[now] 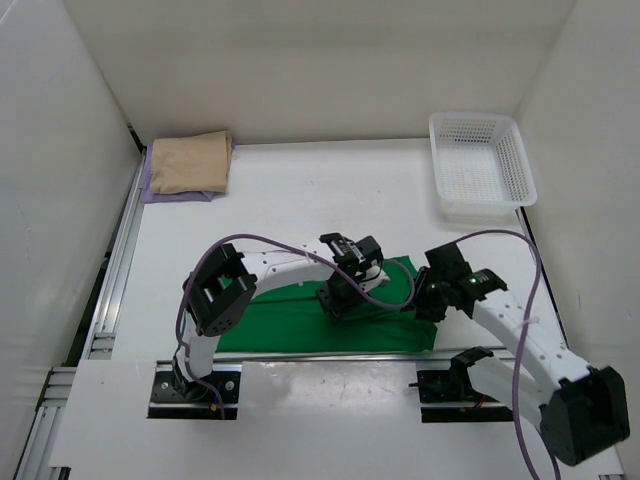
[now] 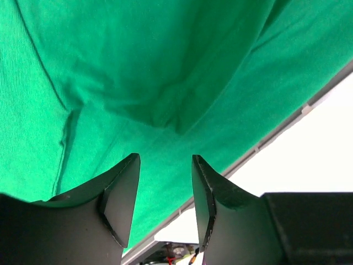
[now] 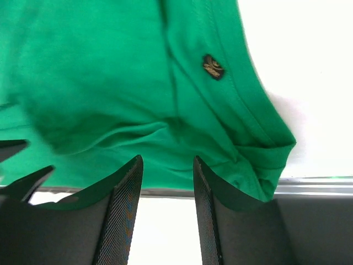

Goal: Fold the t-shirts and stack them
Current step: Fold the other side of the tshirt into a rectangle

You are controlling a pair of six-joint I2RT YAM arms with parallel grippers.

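Note:
A bright green t-shirt (image 1: 290,315) lies spread near the table's front edge, between the two arms. My left gripper (image 1: 335,300) hangs over its middle. In the left wrist view the jaws (image 2: 165,160) stand open just above the green cloth (image 2: 138,66), with nothing between them. My right gripper (image 1: 425,300) is at the shirt's right end. Its jaws (image 3: 167,160) are open over the rumpled hem (image 3: 265,160), empty. A tan t-shirt (image 1: 190,160) lies folded on a lavender one (image 1: 150,190) at the back left.
A white mesh basket (image 1: 482,165) stands at the back right by the wall. White walls close the table on three sides. A metal rail (image 3: 314,185) runs along the front edge under the shirt. A small dark logo tag (image 3: 213,67) sits on the green cloth.

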